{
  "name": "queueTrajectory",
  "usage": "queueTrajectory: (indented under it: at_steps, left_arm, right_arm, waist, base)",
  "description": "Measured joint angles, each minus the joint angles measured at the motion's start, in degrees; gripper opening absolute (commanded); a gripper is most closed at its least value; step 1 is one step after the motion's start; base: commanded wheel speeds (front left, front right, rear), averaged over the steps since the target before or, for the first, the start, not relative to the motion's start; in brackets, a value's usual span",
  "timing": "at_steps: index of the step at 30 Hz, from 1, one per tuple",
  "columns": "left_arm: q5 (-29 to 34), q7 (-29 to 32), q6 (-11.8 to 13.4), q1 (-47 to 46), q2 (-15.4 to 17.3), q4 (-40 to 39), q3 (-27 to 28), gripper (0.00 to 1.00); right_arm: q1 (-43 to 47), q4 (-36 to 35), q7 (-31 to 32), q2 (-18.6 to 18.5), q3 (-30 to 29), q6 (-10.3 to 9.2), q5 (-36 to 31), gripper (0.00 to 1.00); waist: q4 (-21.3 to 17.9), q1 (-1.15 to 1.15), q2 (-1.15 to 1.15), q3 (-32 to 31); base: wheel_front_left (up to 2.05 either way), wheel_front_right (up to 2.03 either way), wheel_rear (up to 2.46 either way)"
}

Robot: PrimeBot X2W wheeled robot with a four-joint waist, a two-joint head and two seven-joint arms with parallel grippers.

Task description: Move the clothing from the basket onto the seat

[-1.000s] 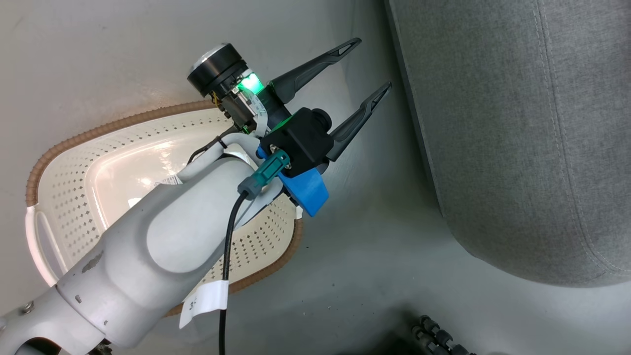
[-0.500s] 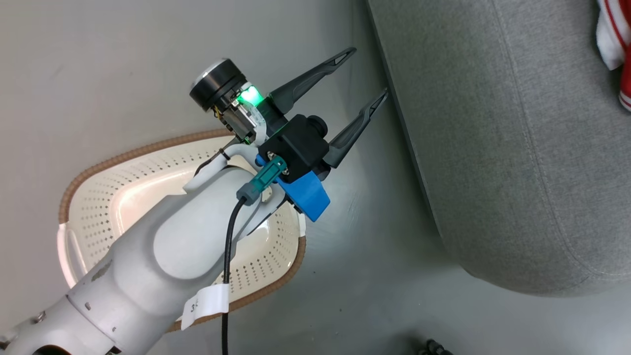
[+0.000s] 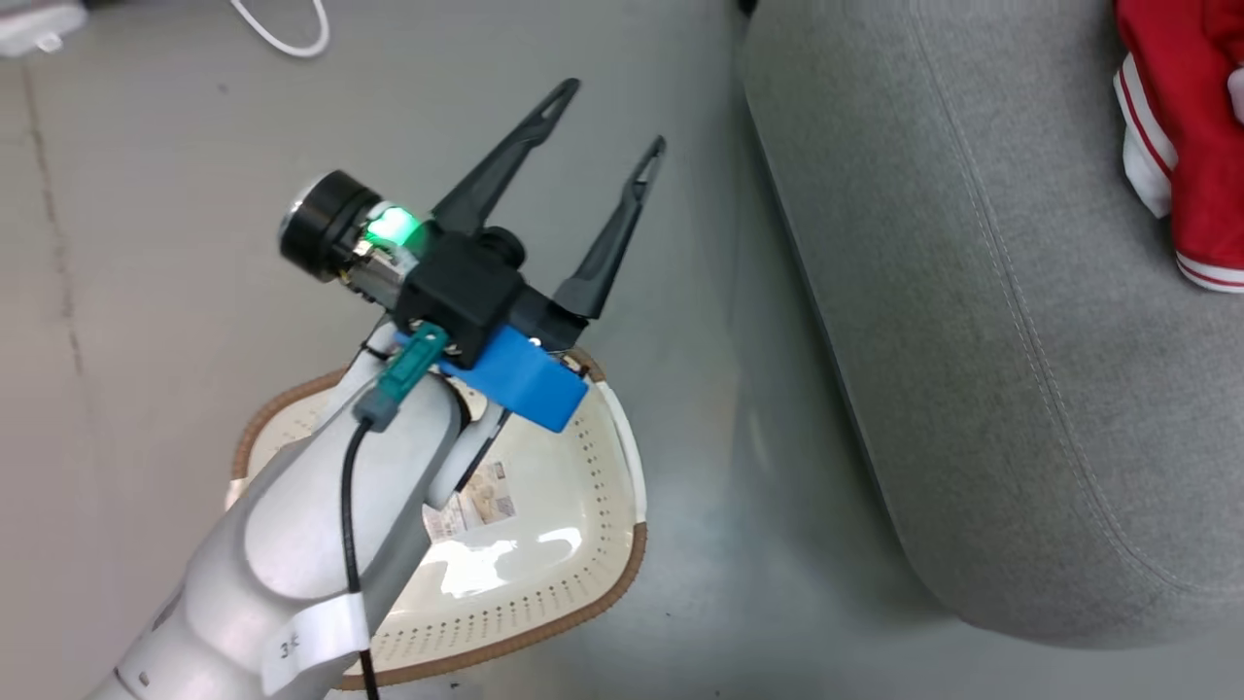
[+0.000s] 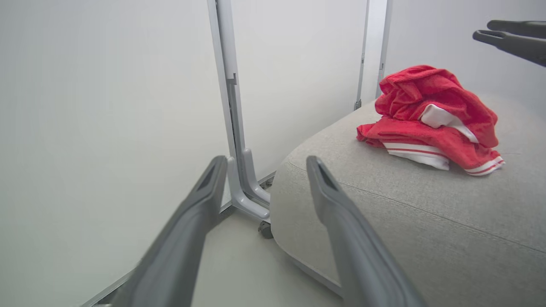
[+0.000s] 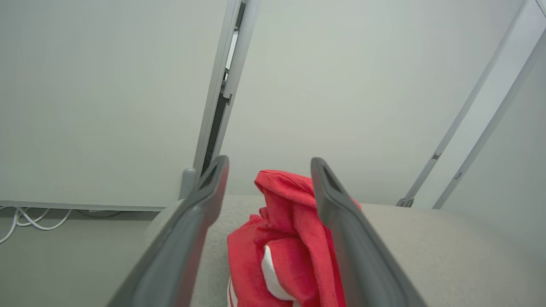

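The clothing (image 3: 1191, 146) is a crumpled red heap with white stripes lying on the grey seat (image 3: 972, 340). It also shows in the left wrist view as the clothing (image 4: 431, 115) on the seat (image 4: 426, 213). My right gripper (image 5: 268, 164) hangs open just above the clothing (image 5: 290, 221), and the left wrist view shows the right gripper (image 4: 483, 30) clear of the heap. My left gripper (image 3: 610, 117) is open and empty over the floor, beyond the basket (image 3: 583, 603). The basket's bare bottom and paper label (image 3: 476, 501) show; my forearm covers part of it.
The basket stands on the grey floor just left of the seat's rounded edge. A white cable (image 3: 282, 39) lies on the floor at the far left. A grey metal post (image 4: 230, 106) with a caster foot and pale partition panels stand behind the seat.
The head camera has swung, bringing the clothing on the seat into view at the upper right. My left gripper stays open and now points more steeply up the view.
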Motion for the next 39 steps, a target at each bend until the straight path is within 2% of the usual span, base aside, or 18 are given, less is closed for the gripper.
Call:
queueTrajectory:
  at_steps: [10, 20, 29, 39]
  left_arm:
    - [2.29, -0.01, 0.97, 9.00, -2.00, -2.74, 12.77, 1.00]
    - [5.10, -0.01, -1.10, 17.68, -5.47, -3.31, 23.94, 1.00]
    - [7.25, -0.01, -3.09, 23.31, -8.59, -2.94, 30.86, 1.00]
    - [9.10, -0.02, -4.61, 28.26, -10.61, -2.71, 34.61, 1.00]
  right_arm:
    - [2.98, -2.01, 0.00, 1.91, 5.77, 0.00, 0.01, 1.00]
    - [5.81, -0.84, 0.00, 4.14, 9.96, 0.00, 0.57, 1.00]
    - [9.71, 0.41, 0.00, 6.35, 11.78, 0.00, 1.29, 1.00]
    - [15.61, 1.98, 0.00, 8.42, 12.99, 0.00, 1.94, 1.00]
  waist:
    - [5.88, 0.00, 0.00, -6.11]
    - [11.57, 0.00, -0.01, -11.73]
    - [14.73, 0.00, -0.01, -15.99]
    - [15.69, 0.00, 0.00, -20.07]
  base:
    - [0.00, 0.00, 0.00]
    - [0.00, 0.00, 0.00]
    - [0.00, 0.00, 0.00]
    - [0.00, 0.00, 0.00]
